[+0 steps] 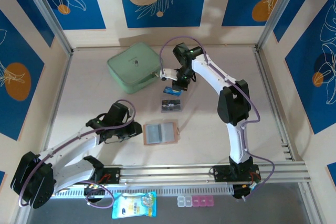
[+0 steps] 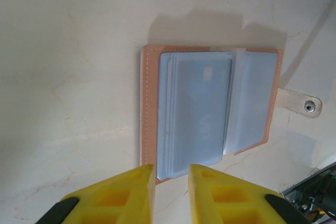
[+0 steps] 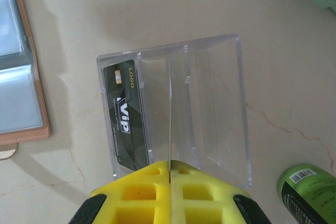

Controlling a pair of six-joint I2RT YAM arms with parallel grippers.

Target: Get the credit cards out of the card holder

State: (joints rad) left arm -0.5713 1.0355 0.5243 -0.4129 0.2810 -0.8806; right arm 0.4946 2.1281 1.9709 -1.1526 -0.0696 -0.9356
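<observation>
The tan card holder [image 1: 160, 133] lies open on the table, grey pockets up. A pale card [image 2: 202, 114] shows faintly through its left pocket. My left gripper [image 2: 171, 174] hovers at the holder's left edge, its yellow fingers a little apart with nothing gripped. My right gripper [image 3: 170, 167] is shut on a thin card [image 3: 170, 119], seen edge-on, over the clear plastic box [image 3: 210, 103]. From above this card [image 1: 169, 89] looks blue. A dark VIP card [image 3: 126, 116] stands in the box's near slot.
A mint-green zip case [image 1: 134, 66] sits at the back left. A green bottle [image 3: 310, 192] lies right of the box. A snack packet [image 1: 134, 205] and a pill box [image 1: 197, 201] lie beyond the near rail [image 1: 210, 171].
</observation>
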